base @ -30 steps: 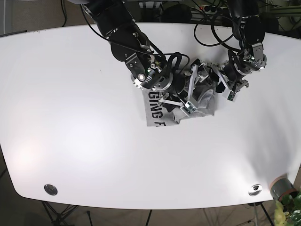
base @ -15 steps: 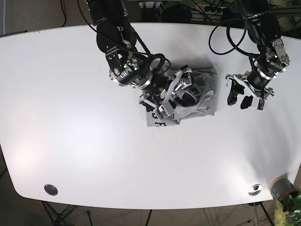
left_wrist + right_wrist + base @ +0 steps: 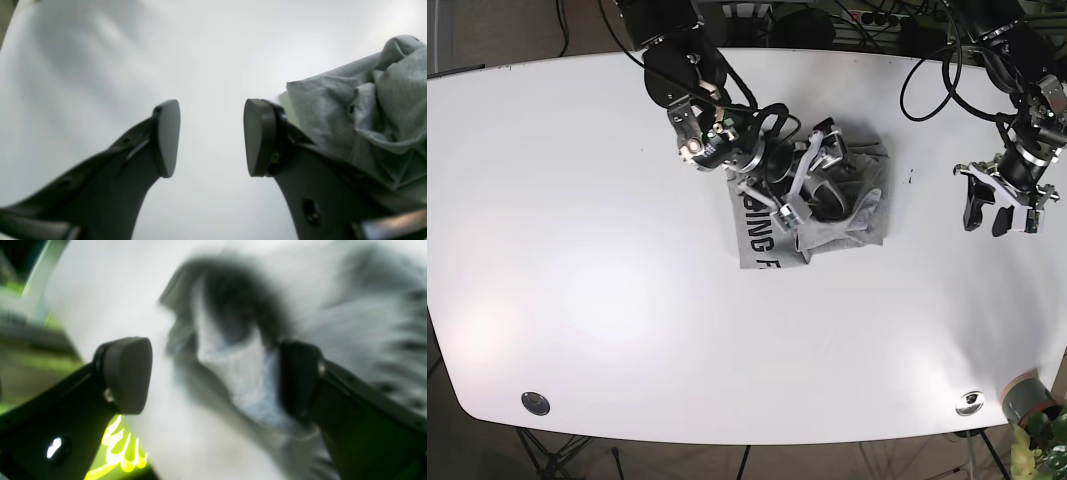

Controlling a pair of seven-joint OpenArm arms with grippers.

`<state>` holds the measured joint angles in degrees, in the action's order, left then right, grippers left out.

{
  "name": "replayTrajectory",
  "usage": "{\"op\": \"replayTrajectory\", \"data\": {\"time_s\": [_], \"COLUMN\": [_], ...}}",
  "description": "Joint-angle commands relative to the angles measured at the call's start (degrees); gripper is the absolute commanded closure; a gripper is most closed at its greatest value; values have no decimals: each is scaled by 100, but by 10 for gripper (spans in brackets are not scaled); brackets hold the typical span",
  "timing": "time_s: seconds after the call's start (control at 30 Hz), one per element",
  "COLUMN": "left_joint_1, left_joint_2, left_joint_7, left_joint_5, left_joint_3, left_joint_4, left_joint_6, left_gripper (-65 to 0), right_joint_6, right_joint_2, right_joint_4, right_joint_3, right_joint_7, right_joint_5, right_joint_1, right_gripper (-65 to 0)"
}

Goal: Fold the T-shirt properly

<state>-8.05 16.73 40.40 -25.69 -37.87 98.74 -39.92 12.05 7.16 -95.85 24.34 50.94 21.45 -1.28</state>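
crumpled grey cotton t-shirt [image 3: 827,205] sits bunched mid white table [image 3: 577,250]. right gripper [image 3: 812,180] hangs over it, jaws apart, empty. left gripper [image 3: 997,208] is spread too, well off to the side.

The base view looks straight down from high above the white table [image 3: 577,250], taking in both arms. Each wrist view sits close behind its own gripper, looking out between the fingers low over the table. All three share the shirt [image 3: 847,215], blurred in the right wrist view.
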Motion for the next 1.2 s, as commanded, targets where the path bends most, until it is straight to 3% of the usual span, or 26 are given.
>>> {"op": "replayTrajectory", "data": {"time_s": [0.0,0.17,0.33,0.43,0.73,0.93,1.17], "left_joint_1": [45,-113,-140,-175,-245,-245,-271], "left_joint_2": [125,125,125,125,98,89,89], "left_joint_7": [-141,-141,-141,-141,-141,-141,-141], "left_joint_5": [-90,-90,-81,-81,-81,-81,-81], "left_joint_3": [-139,-394,-745,-772,-736,-587,-437], "left_joint_4": [91,135,91,117,82,91,91], "left_joint_6": [5,14,14,14,14,32,41], "left_gripper": [-279,-279,-279,-279,-279,-279,-279], "right_joint_6": [47,47,47,47,39,39,39], "right_joint_2": [97,141,141,97,-703,-1098,-1089], "right_joint_4": [113,429,464,78,-793,-828,-371], "right_joint_3": [138,885,1078,1017,322,67,76], "right_joint_7": [-140,-140,-149,-149,-131,-131,-131], "right_joint_5": [92,294,751,954,1613,1657,1622], "right_joint_1": [176,475,765,774,352,220,326], "right_gripper": [-568,-568,-568,-568,-568,-568,-568]}}
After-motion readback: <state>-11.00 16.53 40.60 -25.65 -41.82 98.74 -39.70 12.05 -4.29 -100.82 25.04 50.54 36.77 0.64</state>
